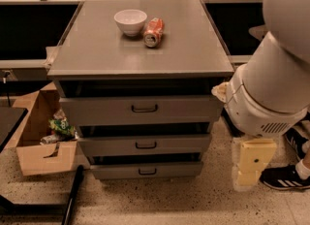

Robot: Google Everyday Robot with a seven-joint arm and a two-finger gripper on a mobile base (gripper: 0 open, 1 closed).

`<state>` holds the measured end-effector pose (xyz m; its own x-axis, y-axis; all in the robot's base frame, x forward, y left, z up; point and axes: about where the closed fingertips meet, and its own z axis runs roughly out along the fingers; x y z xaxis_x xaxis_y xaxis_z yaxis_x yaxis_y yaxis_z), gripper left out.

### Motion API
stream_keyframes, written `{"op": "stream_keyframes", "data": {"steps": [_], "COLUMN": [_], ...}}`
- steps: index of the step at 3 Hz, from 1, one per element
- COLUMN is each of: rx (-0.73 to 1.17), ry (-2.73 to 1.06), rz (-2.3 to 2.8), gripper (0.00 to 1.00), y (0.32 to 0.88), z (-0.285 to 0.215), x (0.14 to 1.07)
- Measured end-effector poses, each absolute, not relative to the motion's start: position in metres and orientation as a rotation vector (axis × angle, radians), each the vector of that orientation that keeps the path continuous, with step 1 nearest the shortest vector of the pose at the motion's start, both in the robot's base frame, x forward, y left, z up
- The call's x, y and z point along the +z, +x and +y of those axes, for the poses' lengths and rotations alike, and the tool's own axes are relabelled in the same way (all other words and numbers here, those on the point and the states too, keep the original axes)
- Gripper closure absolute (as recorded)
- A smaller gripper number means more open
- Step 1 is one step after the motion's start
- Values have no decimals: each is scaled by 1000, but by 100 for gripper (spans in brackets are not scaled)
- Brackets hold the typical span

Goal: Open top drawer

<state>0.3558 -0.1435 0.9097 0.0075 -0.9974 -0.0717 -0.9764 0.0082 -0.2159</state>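
Top drawer (97, 111) right under the counter (97, 54) edge, dark handle (144, 108) at centre, above two shallower drawers (106, 146) – gripper (252, 163) hanging low to the right of the cabinet, well apart from that handle, open or clenched impossible to tell – bowl (130, 21) and can (153, 31) touching up top.

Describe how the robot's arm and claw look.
The arm is bulky and white, built of smooth rounded segments, with a band of small dark vent slots near its lower edge. No cables show. The claw, beneath it to the right of the drawer cabinet, is a pale cream-yellow block with squared edges and one small dark dot.
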Motion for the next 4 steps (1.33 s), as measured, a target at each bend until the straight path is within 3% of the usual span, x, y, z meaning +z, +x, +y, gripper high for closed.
{"op": "stream_keyframes", "data": {"steps": [2, 4], "rx": [-16, 44], "ry": [-2070, -2089], "rz": [1950, 1849], "gripper": [0, 0], "y": [427, 486], "z": [-168, -152], "x": [827, 771]}}
